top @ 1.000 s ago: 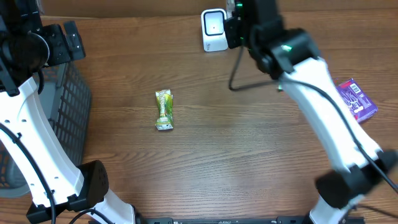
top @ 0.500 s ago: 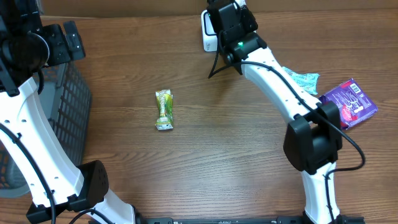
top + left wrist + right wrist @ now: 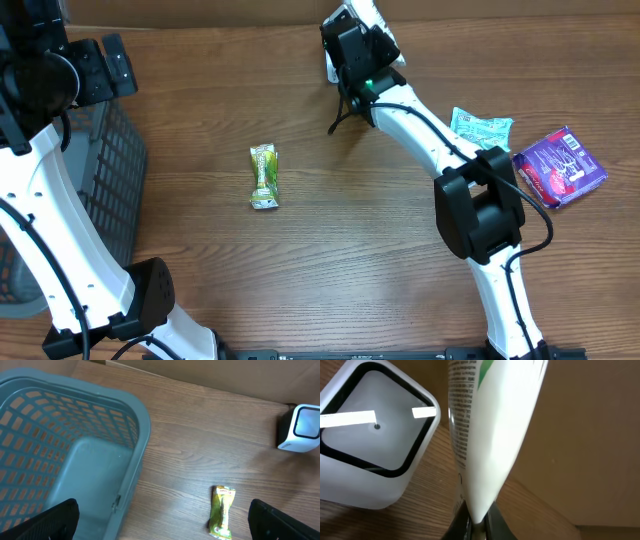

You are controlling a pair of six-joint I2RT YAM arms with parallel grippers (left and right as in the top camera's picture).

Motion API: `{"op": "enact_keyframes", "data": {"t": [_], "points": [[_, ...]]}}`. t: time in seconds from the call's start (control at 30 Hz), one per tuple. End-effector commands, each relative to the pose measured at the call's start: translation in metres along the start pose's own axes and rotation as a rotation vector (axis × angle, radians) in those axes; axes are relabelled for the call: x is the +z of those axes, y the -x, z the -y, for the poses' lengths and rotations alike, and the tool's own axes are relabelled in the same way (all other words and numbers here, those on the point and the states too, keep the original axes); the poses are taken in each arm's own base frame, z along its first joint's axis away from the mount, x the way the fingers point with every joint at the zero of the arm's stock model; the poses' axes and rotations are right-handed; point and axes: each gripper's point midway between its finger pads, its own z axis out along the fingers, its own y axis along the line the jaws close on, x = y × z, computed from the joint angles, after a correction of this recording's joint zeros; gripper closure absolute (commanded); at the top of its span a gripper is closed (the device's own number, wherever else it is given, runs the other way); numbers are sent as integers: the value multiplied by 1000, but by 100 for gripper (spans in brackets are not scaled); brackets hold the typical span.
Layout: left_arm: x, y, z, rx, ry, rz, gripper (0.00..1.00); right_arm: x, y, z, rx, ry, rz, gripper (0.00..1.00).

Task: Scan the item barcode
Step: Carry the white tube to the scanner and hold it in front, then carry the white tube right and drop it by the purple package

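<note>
- We see the white packet (image 3: 490, 420) at the desk's (image 3: 360, 250) 12 o'clock, its print beside the scanner (image 3: 375, 435) window at its 9 o'clock, likely so the code reads.
- The right hand (image 3: 475, 527) pinches its lower edge, fully closed.
- The left hand (image 3: 161, 510) gapes wide and empty at 9 o'clock.

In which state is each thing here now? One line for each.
left tool: open, empty
right tool: shut on white packet
white packet: held before scanner
scanner: standing upright
green bar: lying flat
basket: upright, visible part empty
teal packet: lying flat
purple packet: lying flat
</note>
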Motion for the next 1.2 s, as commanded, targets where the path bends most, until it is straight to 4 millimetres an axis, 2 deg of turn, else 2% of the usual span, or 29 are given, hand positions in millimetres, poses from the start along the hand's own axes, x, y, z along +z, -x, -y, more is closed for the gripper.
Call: {"op": "enact_keyframes", "data": {"t": [0.0,0.13,0.27,0.47,0.6,1.0,1.1,1.17], "points": [[2,0,1,-21,-9,-3,0,1,7,1,-67,-37,13,96],[2,0,1,-20,-9,-3,1,6,1,-5,-169,-55,-11,96],[2,0,1,-21,-9,-3,0,4,-7,9,-177,-154,-65,96],[2,0,1,-20,-9,-3,0,4,-14,15,-189,-181,-100,96],[2,0,1,-20,-9,-3,1,-2,-17,1,-235,-157,-113,96],[2,0,1,-20,-9,-3,0,-9,-21,-5,-241,-169,-133,96],[2,0,1,-21,-9,-3,1,-18,-23,-18,-294,-142,-147,96],[2,0,1,-21,-9,-3,1,-29,-16,-25,-282,-132,-129,96]]}}
